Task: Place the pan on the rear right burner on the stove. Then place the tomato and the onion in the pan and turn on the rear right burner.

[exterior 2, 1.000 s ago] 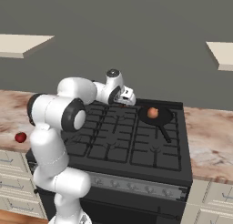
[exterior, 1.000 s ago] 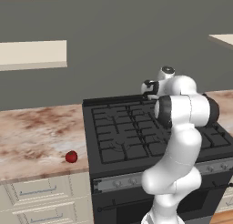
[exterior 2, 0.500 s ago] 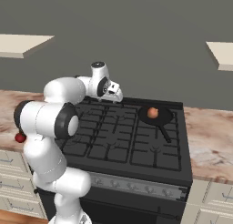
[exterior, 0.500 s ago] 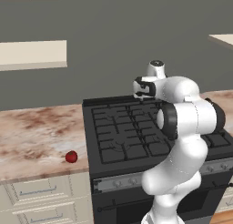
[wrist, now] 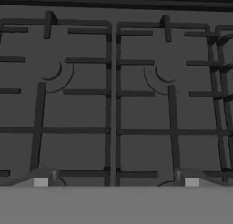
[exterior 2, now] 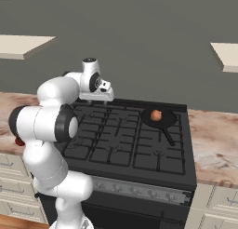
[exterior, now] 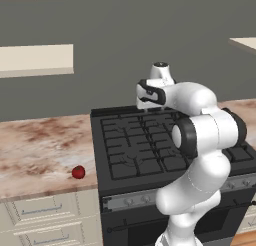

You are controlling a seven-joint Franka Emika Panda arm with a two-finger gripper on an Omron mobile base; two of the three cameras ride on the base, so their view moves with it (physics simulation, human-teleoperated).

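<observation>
The black pan (exterior 2: pixel 163 121) rests on the rear right burner (exterior 2: pixel 180 127) of the stove (exterior 2: pixel 122 144), its handle pointing to the front. Inside the pan lies the orange-tan onion (exterior 2: pixel 156 115). Out on the marble counter left of the stove (exterior: pixel 132 147) sits the red tomato (exterior: pixel 78 172); a sliver of the tomato (exterior 2: pixel 18 142) peeks past my arm. My gripper (exterior: pixel 148 106) (exterior 2: pixel 98 98) hovers over the stove's rear middle, well left of the pan. It is open and holds nothing. In the hand view, my gripper (wrist: pixel 116 182) looks down on bare grates.
A grey knob strip (exterior 2: pixel 139 188) runs along the stove's front. Marble counter (exterior: pixel 35 150) extends left of the stove, and more counter (exterior 2: pixel 216 139) lies to its right. A grey wall stands behind, with pale shelves (exterior: pixel 35 60) above.
My arm has swung left across the back of the stove, away from the pan and onion. The gripper stayed open. Pan, onion and tomato have not moved.
</observation>
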